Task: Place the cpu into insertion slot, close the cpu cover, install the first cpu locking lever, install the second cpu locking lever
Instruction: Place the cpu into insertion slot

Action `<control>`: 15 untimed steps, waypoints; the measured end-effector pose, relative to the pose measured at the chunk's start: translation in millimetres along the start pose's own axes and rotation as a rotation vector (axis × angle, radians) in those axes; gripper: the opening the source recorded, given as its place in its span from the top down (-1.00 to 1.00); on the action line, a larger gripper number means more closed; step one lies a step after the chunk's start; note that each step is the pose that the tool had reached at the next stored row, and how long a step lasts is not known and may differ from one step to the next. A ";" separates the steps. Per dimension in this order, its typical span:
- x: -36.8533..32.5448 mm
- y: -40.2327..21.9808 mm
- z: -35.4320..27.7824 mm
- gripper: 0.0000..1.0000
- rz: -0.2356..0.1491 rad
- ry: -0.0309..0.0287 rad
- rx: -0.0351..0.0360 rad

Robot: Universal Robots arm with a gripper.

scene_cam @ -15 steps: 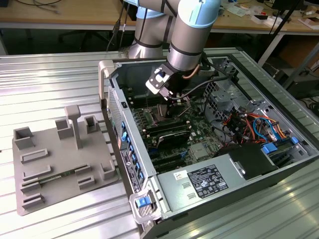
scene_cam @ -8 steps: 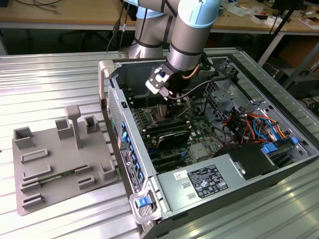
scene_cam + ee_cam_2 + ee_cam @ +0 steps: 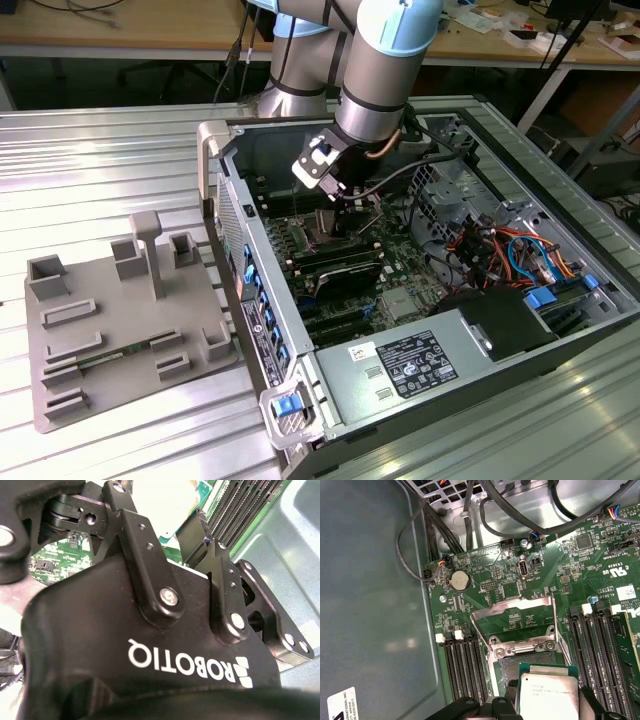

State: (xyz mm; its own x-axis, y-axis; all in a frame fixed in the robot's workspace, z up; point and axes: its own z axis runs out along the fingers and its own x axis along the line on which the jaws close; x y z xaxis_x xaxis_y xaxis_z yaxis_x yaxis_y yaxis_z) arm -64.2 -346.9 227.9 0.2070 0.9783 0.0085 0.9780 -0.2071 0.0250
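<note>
Grey and pale-blue robot arm (image 3: 375, 90) reaches steeply down into an open grey computer case (image 3: 262, 330). Its black tool (image 3: 549, 701) appears clamped on the small square silver-topped cpu (image 3: 549, 686), over the edge of the dark square insertion slot (image 3: 527, 664). The thin silvery cpu cover (image 3: 481, 629) is raised open.

The chip (image 3: 549, 692) had a dull silver metal top with a green rim. The cover (image 3: 512, 605) was thin bare metal, bright and reflective. The circuit board (image 3: 495, 575) looked glossy green. The gripper (image 3: 162, 510) was smooth matt black. The computer case (image 3: 370, 580) was grey sheet metal with a faint sheen, and the table (image 3: 100, 150) was ribbed, satin aluminium.
</note>
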 end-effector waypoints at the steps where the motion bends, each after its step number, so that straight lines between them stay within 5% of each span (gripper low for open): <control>1: 0.0 0.0 0.0 -0.09 0.001 0.0000 0.0000; 15: 0.0 0.0 0.1 -0.09 0.016 -0.0004 -0.0001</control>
State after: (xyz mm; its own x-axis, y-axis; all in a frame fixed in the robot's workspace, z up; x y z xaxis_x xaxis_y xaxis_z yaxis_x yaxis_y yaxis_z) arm -64.2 -346.9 227.9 0.2226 0.9749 0.0085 0.9746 -0.2227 0.0250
